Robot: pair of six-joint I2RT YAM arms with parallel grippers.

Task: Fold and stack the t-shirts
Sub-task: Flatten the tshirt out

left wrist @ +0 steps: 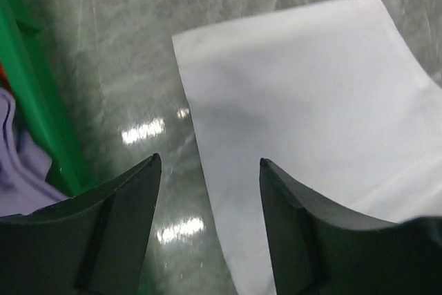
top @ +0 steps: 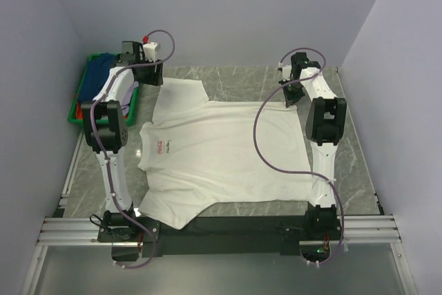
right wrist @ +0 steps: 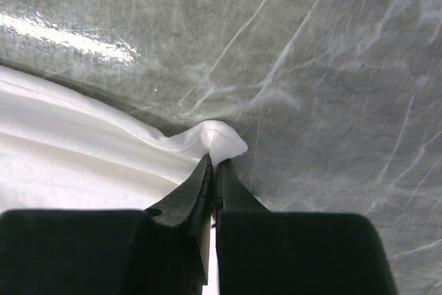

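A large white t-shirt (top: 221, 153) lies spread flat on the marble table, its small red chest mark (top: 160, 145) towards the left. My left gripper (top: 153, 79) hovers at the far left sleeve. In the left wrist view it (left wrist: 209, 164) stands open, with the sleeve's edge (left wrist: 297, 101) running between the fingers and nothing held. My right gripper (top: 289, 97) is at the shirt's far right corner. In the right wrist view it (right wrist: 215, 162) is shut on a small pinch of the white cloth (right wrist: 224, 139). A dark blue shirt (top: 101, 67) and a lavender one (left wrist: 17, 170) lie in the crate.
A green plastic crate (top: 76, 114) stands at the far left of the table, close beside my left gripper; its wall (left wrist: 41, 115) shows in the left wrist view. Purple cables loop over both arms. Lilac walls close in the table on three sides.
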